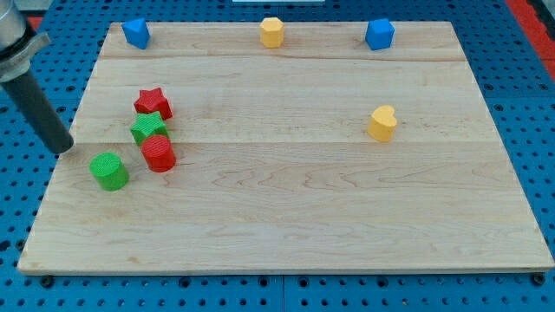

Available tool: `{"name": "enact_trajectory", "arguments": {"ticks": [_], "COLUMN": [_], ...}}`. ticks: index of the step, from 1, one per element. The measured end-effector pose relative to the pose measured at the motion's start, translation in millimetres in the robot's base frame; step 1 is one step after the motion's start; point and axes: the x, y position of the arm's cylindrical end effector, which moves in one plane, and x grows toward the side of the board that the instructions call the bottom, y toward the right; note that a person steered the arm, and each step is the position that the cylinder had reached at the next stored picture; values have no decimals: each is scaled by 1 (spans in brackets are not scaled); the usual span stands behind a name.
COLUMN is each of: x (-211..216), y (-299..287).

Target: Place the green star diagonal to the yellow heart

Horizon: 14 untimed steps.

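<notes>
The green star lies at the view's left of the wooden board, wedged between a red star above it and a red round block below it. The yellow heart sits far off at the view's right. My tip is at the board's left edge, left of the green star and up-left of a green cylinder, touching no block.
Along the view's top edge stand a blue block at the left, a yellow hexagonal block in the middle and a blue block at the right. Blue perforated table surrounds the board.
</notes>
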Motion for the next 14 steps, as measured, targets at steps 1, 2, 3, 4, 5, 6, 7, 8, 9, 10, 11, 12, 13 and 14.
{"name": "enact_trajectory", "arguments": {"ticks": [1, 2, 3, 4, 5, 6, 7, 8, 9, 10, 11, 12, 13, 14], "x": [-23, -23, -4, 36, 47, 47, 47, 48, 48, 48, 48, 29, -15, -56], "y": [39, 107, 173, 199, 225, 252, 274, 291, 307, 318, 324, 295, 267, 215]}}
